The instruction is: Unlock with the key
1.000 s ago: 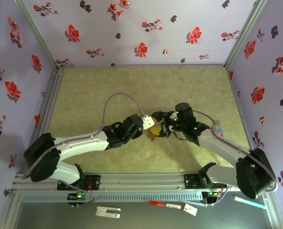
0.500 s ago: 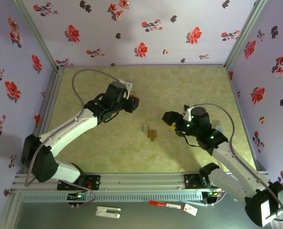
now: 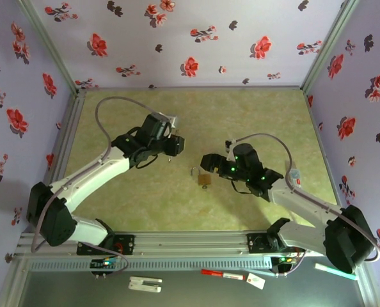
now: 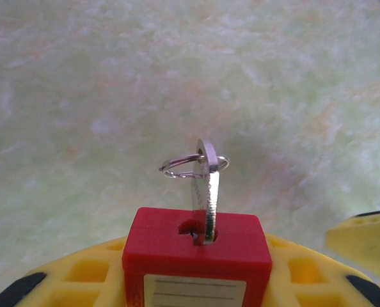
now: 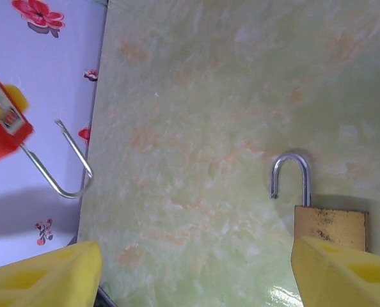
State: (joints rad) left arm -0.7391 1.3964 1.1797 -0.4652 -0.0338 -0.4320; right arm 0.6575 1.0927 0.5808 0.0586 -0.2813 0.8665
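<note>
The brass padlock (image 3: 204, 180) lies flat mid-table, and its steel shackle (image 5: 291, 173) has swung open with one leg free. My right gripper (image 3: 210, 165) hovers just above the lock, open. Its yellow fingers (image 5: 343, 272) stand wide apart, and the right one covers the near edge of the padlock body (image 5: 331, 222). My left gripper (image 3: 171, 146) is up and to the left of the lock, well apart from it. It is shut on a red padlock with the silver key (image 4: 208, 192) and its ring sticking out forward.
Floral walls close in the green mat (image 3: 260, 121) on three sides. A metal rail (image 3: 190, 243) runs along the near edge. Beyond the rail lie a white clip (image 3: 145, 283), a red and white marker (image 3: 231, 276) and a teal pen (image 3: 336, 272).
One second ago both grippers met at the padlock. They then drew apart, leaving the lock on the mat with its shackle open. The right gripper has since come back left over the lock.
</note>
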